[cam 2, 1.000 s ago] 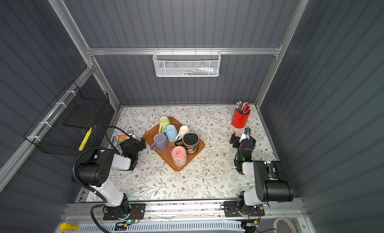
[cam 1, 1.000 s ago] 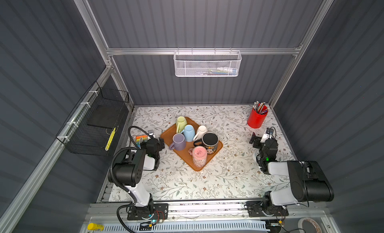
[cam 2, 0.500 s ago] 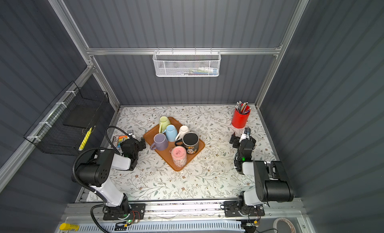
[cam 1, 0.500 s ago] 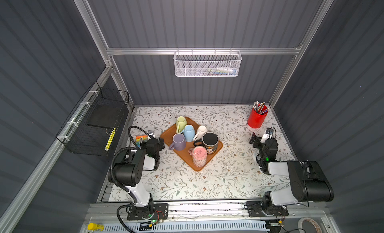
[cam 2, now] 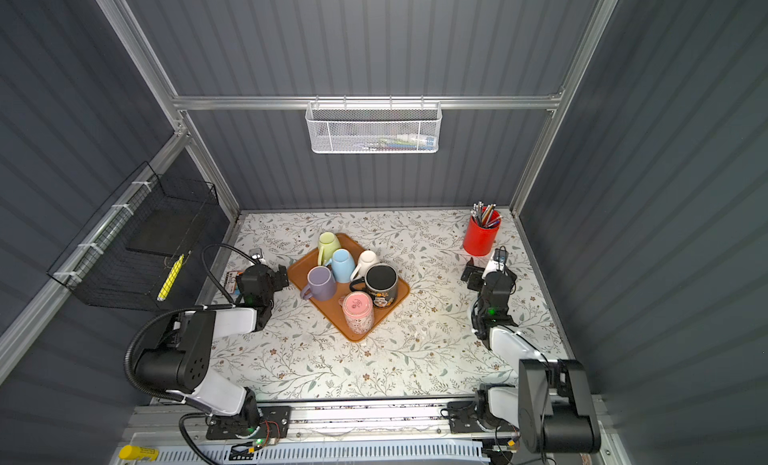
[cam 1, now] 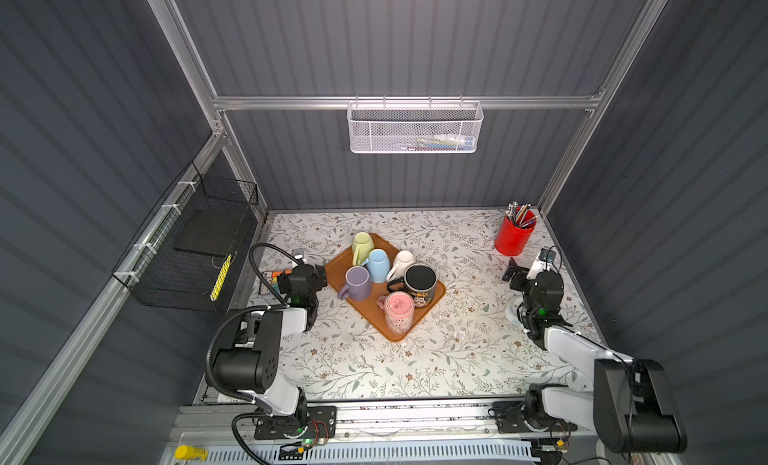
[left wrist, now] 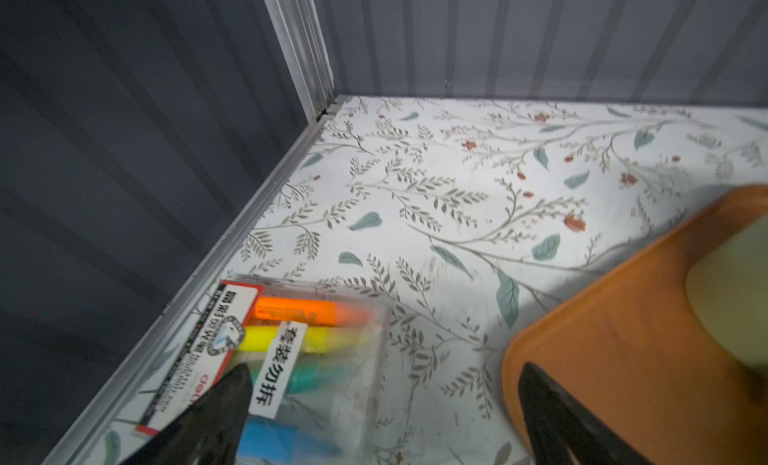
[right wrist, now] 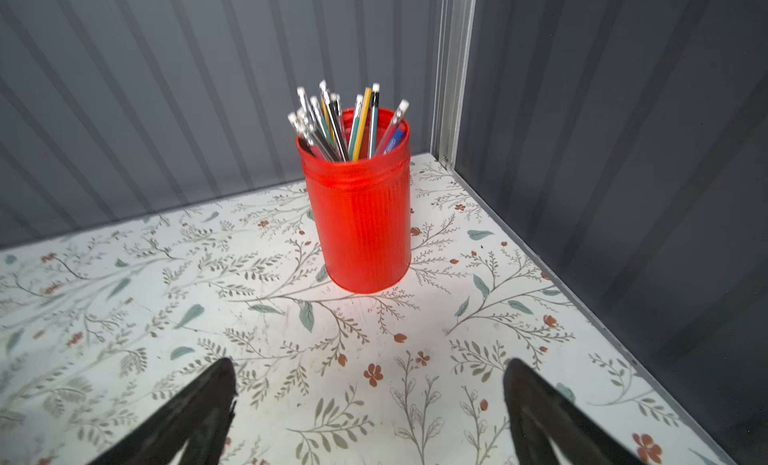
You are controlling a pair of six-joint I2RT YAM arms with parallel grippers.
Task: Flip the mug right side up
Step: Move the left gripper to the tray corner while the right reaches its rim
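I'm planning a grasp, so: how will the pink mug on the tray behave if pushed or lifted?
The pink mug looks like glazed ceramic: probably rigid, fairly heavy, and slippery to grip. It looks taller than wide and stands near the tray's corner, so a high push may tip it. The black mug stands close; they could clink.

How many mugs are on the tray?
6, all on the orange tray: green mug at its far corner, blue mug and white mug mid-tray, purple mug left, black mug right, pink mug nearest. None seems hidden.

Six mugs point(cam 1: 378, 264) packed close on the tray point(cam 1: 369, 309); open tabletop point(cam 1: 415, 359) in front.
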